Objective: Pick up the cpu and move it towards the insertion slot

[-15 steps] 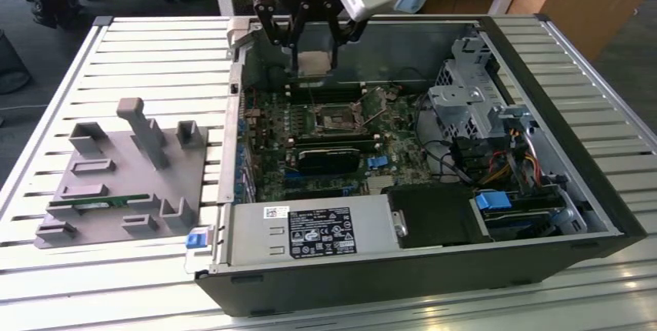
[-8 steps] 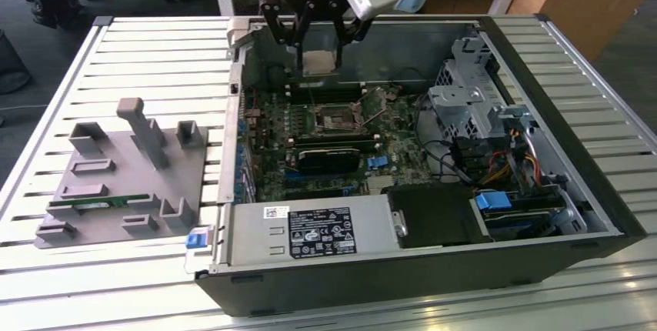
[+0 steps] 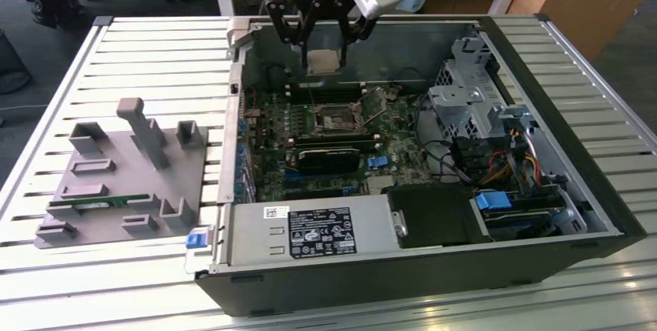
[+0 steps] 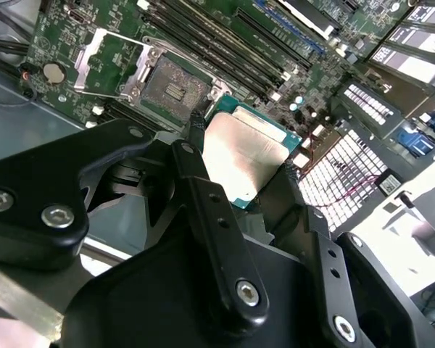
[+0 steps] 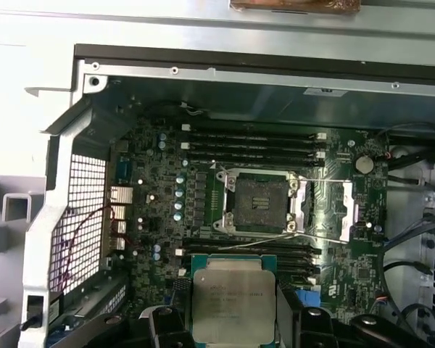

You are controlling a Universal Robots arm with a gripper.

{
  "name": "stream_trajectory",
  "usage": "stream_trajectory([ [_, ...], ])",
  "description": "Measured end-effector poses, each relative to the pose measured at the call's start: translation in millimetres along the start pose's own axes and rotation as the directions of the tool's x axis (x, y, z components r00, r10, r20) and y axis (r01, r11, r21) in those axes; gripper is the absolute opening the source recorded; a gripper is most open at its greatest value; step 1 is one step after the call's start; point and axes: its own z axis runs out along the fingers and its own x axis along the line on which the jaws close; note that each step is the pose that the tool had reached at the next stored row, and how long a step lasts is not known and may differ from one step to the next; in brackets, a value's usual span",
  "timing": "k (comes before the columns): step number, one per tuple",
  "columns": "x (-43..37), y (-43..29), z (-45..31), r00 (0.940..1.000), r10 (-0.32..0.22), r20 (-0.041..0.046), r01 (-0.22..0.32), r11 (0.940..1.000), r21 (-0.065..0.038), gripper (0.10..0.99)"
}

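Observation:
My gripper (image 3: 322, 60) hangs over the far end of the open computer case (image 3: 575, 154), shut on the cpu (image 3: 323, 62). In both wrist views the cpu (image 4: 245, 154) (image 5: 232, 296) is a flat square chip with a silver top and green edge, pinched by its sides between the black fingers (image 4: 194, 129). The insertion slot (image 3: 337, 119) lies on the motherboard, nearer the camera than the cpu in the exterior view. Its silvery frame stands open around a dark centre (image 5: 261, 204) (image 4: 171, 88). The cpu is held above the board, beside the slot and apart from it.
Memory slots (image 5: 250, 145) flank the socket. A long black card (image 3: 331, 158) lies across the board below it. A drive cage (image 3: 464, 98) and cables fill the case's right side, and a power supply (image 3: 308, 232) the near end. A grey fixture (image 3: 123, 169) holding a green memory stick (image 3: 98, 204) sits on the slatted table.

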Motion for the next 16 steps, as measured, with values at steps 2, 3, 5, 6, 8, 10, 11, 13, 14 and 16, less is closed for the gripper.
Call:
stream_trajectory([
  [2, -1.5, 0.5, 0.0, 1.0000, 0.000, 0.0000, 0.000, 1.0000, 0.000, 0.541],
  [3, -2.2, 0.7, 0.0, 1.0000, 0.000, 0.0000, 0.000, 1.0000, 0.000, 0.541],
  [5, -3.8, 1.2, 0.0, 1.0000, 0.000, 0.0000, 0.000, 1.0000, 0.000, 0.541],
  [6, -4.5, 1.5, 0.0, 1.0000, 0.000, 0.0000, 0.000, 1.0000, 0.000, 0.541],
  [8, -6.1, 2.0, 0.1, 1.0000, 0.000, 0.0000, 0.000, 1.0000, 0.000, 0.541],
  [10, -7.6, 2.5, 0.1, 1.0000, 0.000, 0.0000, 0.000, 1.0000, 0.000, 0.541],
  [11, -8.3, 2.8, 0.1, 1.0000, 0.000, 0.0000, 0.000, 1.0000, 0.000, 0.541],
  [13, -9.7, 3.6, 0.1, 1.0000, 0.000, 0.0000, 0.000, 1.0000, 0.000, 0.541],
  [14, -10.4, 4.0, 0.2, 1.0000, 0.000, 0.0001, 0.000, 1.0000, 0.000, 0.541],
  [16, -11.7, 4.8, 0.2, 1.0000, 0.000, 0.0001, 0.000, 1.0000, 0.000, 0.541],
])
